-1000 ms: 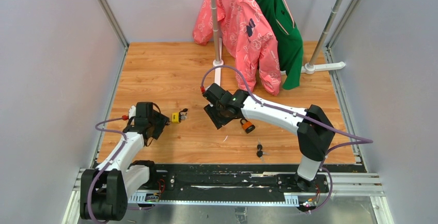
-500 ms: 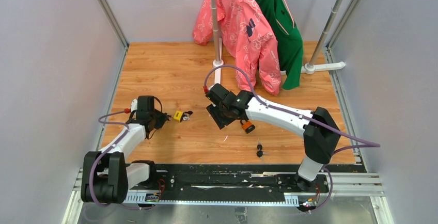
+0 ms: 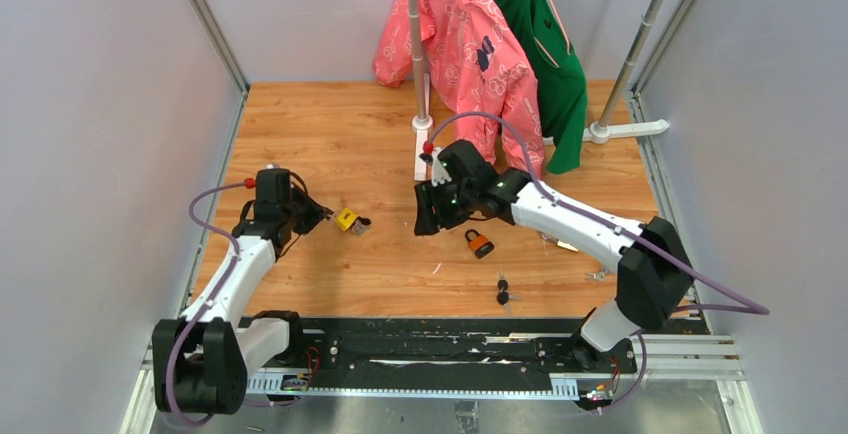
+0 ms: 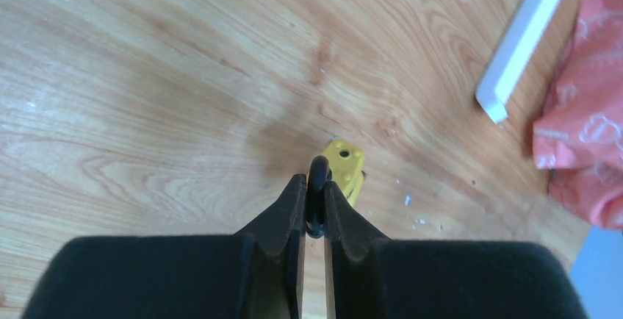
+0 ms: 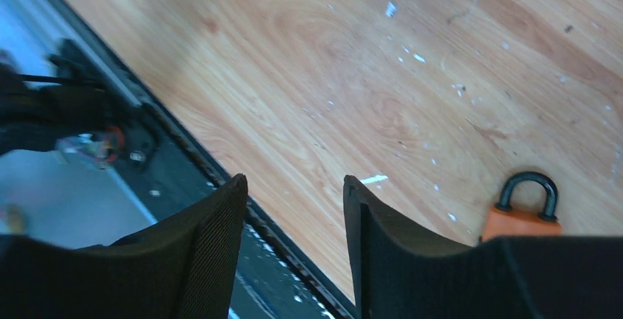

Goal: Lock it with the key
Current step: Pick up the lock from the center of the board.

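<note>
A yellow padlock [image 3: 346, 219] hangs above the wooden table [image 3: 320, 144] at the left, its body [image 4: 345, 166] just beyond my left fingers. My left gripper [image 4: 311, 181] is shut on the padlock's black shackle [image 4: 318, 168], which stands edge-on between the pads; from above, the left gripper [image 3: 318, 217] sits just left of the lock. An orange padlock [image 3: 479, 243] with a closed black shackle lies mid-table, also showing as the orange padlock [image 5: 523, 220] in the right wrist view. My right gripper [image 3: 428, 216] hovers open to its left, with nothing between the fingers [image 5: 294, 181]. Black-headed keys [image 3: 503, 291] lie near the front edge.
A pink jacket [image 3: 470, 54] and a green one [image 3: 545, 49] hang on a rack at the back; its white feet [image 3: 422, 149] rest on the table. Small metal bits [image 3: 598, 275] lie at the right. A black rail [image 3: 450, 339] borders the front edge.
My left gripper has closed on the yellow padlock's shackle and shifted slightly back. The right arm has risen a little, still open.
</note>
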You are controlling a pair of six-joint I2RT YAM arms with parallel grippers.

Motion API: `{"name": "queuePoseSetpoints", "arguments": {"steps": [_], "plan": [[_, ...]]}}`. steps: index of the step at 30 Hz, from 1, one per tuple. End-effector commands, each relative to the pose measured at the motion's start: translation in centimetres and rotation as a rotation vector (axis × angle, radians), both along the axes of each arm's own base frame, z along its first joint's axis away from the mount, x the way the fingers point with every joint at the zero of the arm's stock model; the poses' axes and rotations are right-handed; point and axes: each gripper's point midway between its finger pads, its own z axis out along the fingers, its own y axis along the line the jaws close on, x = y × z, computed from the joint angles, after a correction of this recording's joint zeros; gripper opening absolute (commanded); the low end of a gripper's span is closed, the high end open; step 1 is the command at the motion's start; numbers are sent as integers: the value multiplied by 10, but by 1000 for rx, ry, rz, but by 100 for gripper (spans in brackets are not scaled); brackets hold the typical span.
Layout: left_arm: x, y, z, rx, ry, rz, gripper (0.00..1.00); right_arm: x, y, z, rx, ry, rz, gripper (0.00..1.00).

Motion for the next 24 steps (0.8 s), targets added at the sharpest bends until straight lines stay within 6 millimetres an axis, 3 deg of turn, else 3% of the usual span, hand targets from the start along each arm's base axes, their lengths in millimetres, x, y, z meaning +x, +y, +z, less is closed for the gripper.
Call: {"name": "queuePoseSetpoints", "arguments": {"steps": [1, 4, 11, 14, 20, 24], "plan": [[0, -16, 45, 10, -131, -168, 0, -7, 28, 51, 317, 79, 61, 65], [-5, -19, 63, 27, -162, -214, 0, -5, 31, 55, 325, 69, 68, 71], [-18, -18, 90, 33, -145, -222, 0, -12, 44, 48, 284, 57, 104, 73], [-22, -14, 98, 38, -137, -192, 0, -4, 46, 47, 263, 41, 61, 73], [-28, 3, 101, 35, -46, -32, 0, 11, 44, 45, 112, -168, 18, 73], [-27, 4, 117, 17, -28, 10, 0, 11, 46, 48, 88, -322, 41, 73]]}}
